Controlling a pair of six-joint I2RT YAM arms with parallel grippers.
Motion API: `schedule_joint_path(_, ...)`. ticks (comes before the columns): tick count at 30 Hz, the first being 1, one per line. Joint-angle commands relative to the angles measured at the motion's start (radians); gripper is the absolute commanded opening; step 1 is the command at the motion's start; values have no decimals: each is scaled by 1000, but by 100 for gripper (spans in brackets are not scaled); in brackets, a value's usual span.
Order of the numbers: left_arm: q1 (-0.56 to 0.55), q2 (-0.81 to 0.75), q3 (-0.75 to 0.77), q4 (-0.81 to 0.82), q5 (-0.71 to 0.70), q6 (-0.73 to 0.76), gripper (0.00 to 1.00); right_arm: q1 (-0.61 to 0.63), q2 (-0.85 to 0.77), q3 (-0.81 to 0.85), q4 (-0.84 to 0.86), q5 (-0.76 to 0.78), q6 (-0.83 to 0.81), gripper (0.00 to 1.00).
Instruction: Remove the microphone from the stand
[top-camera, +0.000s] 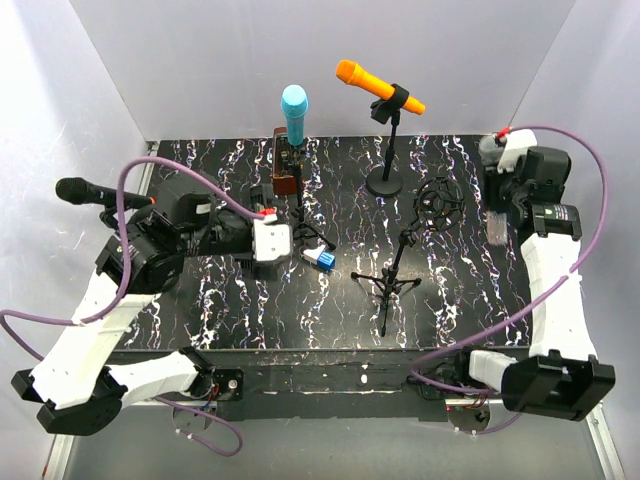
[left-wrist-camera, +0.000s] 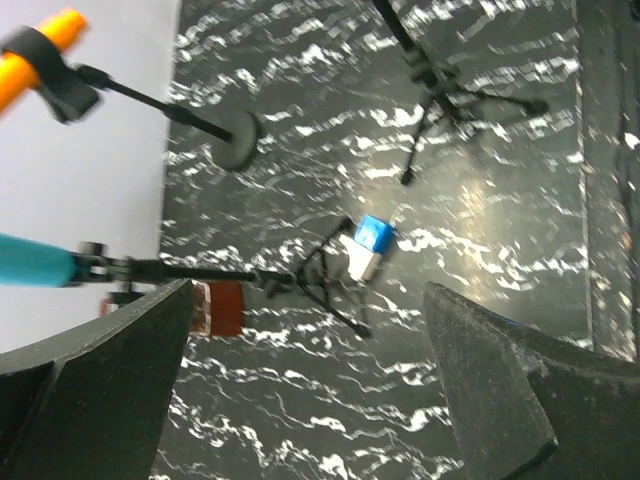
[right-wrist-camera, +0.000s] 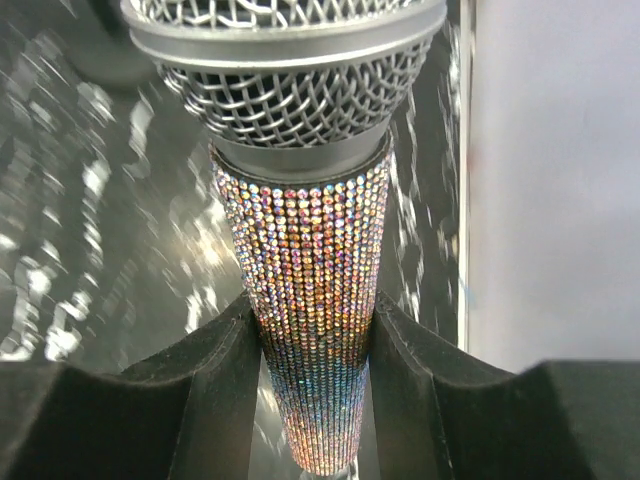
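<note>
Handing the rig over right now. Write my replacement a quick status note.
Left gripper: open, holding nothing.
Right gripper: shut on the rhinestone microphone, by the right wall.
Tripod stand at centre: shock mount empty.
Orange microphone and blue microphone: clipped on their stands.
Done: rhinestone microphone is free of any stand.
Left: set it down; possibly free the other two.

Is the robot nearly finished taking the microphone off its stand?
Nearly. Done: the sparkly microphone is off, and the tripod stand's holder sits empty. In hand: the right jaws grip that microphone by its handle. To do: probably setting it down. The left jaws are open and hold nothing; the orange microphone and blue microphone sit on their stands.
</note>
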Motion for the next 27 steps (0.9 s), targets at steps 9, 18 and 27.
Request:
schedule_joint_path(9, 3, -119, -205, -37, -29, -119, 98, -168, 133, -299, -225, 8, -67, 1)
schedule_joint_path(18, 3, -71, -157, -87, -30, -168, 98, -180, 236, -488, -32, 36, -219, 1)
schedule_joint_path(27, 1, -54, -121, -121, 2, -191, 98, -182, 354, -456, -174, -4, -243, 46)
